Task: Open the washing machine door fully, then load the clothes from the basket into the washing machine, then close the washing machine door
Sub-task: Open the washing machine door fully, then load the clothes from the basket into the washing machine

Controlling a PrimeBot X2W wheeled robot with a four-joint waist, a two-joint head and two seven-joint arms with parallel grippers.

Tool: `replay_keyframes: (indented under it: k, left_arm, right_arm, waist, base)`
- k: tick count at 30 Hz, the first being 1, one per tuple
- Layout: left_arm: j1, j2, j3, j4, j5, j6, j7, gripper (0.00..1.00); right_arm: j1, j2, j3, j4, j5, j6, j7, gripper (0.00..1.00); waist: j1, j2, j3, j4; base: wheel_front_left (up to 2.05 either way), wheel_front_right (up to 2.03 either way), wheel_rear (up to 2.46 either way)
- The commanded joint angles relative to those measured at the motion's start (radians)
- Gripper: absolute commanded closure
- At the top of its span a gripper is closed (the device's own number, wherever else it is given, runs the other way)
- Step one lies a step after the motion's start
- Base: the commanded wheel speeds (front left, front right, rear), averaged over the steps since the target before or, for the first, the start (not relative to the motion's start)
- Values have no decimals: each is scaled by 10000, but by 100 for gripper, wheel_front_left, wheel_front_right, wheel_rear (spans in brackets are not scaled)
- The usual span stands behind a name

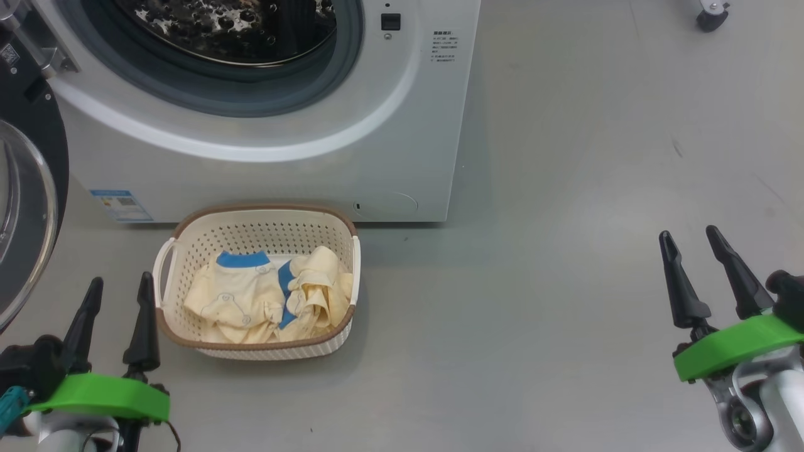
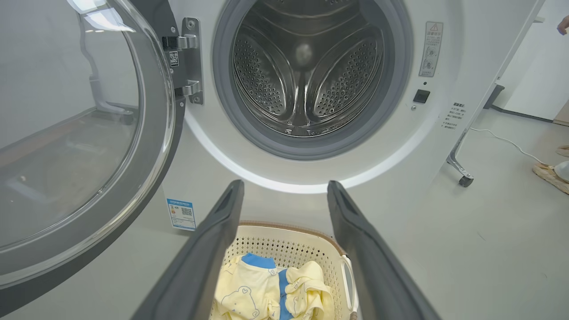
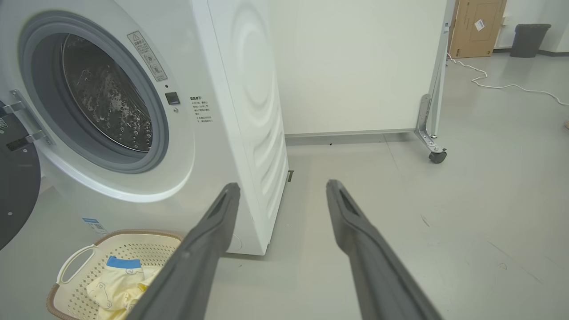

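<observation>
Just beside the left gripper [image 1: 120, 282], spread wide and holding nothing: the basket [image 1: 264, 212], with the clothes [image 1: 251, 295] heaped inside (probably the first pick). Beyond that, the washing machine [image 1: 251, 169], drum bare, and the washing machine door [image 1: 38, 119] standing wide open off to the left, out of the loading path. Well off to the right, the right gripper [image 1: 688, 233], likewise spread and empty, held clear.

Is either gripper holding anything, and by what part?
Nothing is held: the left gripper and the right gripper are open; the clothes lie in the basket.
</observation>
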Motion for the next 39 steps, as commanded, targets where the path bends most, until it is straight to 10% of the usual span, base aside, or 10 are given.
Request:
replay_keyframes:
  k: [1, 39]
  left_arm:
    - [-229, 295, 382, -349, -71, -21, -67, 0]
    - [-701, 541, -229, -542, -115, -21, -67, 0]
  right_arm:
    - [-44, -179, 55, -352, 9, 16, -97, 0]
    - [-258, 22, 65, -409, -109, 16, -97, 0]
  waist:
    - [0, 0, 6, -5]
    - [0, 0, 322, 151]
  base:
    - [0, 0, 0]
    - [33, -59, 26]
